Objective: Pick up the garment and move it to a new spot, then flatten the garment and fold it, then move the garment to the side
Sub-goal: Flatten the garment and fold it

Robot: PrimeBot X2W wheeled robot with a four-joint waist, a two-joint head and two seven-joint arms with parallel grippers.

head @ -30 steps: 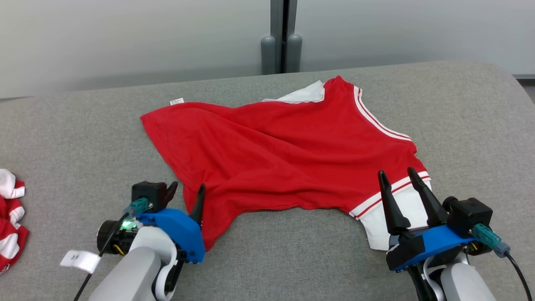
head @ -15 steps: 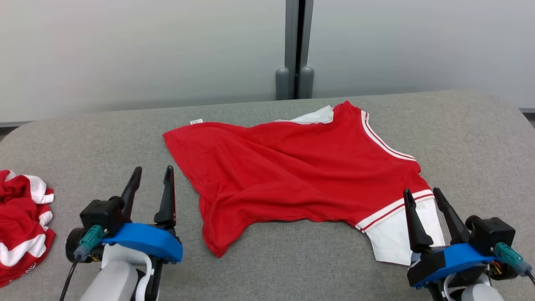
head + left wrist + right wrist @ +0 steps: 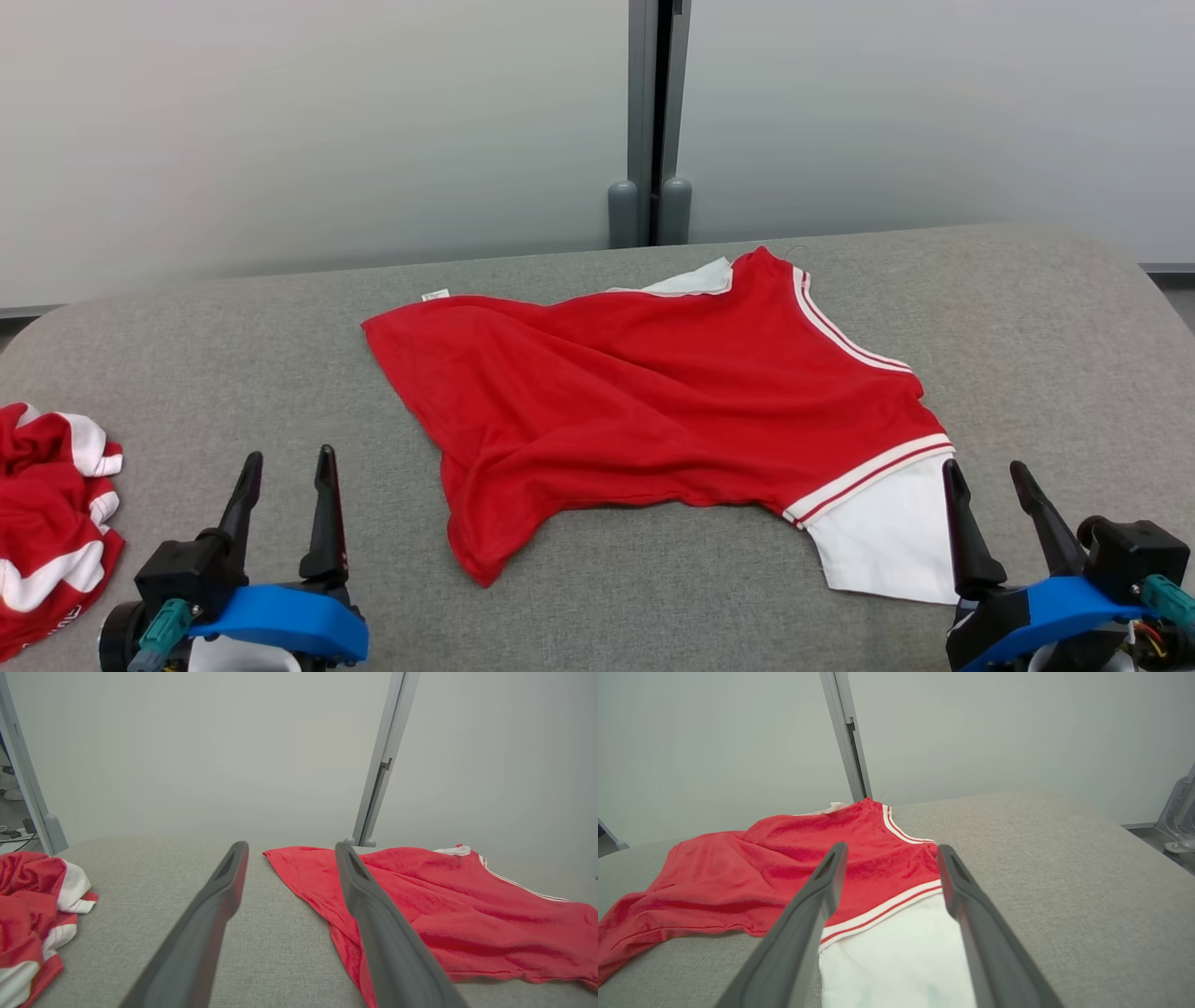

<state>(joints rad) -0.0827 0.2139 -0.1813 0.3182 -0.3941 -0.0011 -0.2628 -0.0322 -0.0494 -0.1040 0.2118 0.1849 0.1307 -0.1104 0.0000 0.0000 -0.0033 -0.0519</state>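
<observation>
Garment point(image 3: 653, 411) is lying creased, not yet folded, on surface point(image 3: 1027, 327); left pincer point(image 3: 288, 455) and right pincer point(image 3: 984, 465) are hovering open, empty.

No legible text; garment tag point(image 3: 434, 295) too small to read

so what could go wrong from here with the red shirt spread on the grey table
1. The red shirt with white sleeves lies skewed and rippled, its near-left corner bunched; folding now would likely trap creases.
2. The crumpled red-and-white garment sits close to the open left gripper, which could snag it.
3. The open right gripper points at the white sleeve; pinching only that may drag the shirt askew.
</observation>
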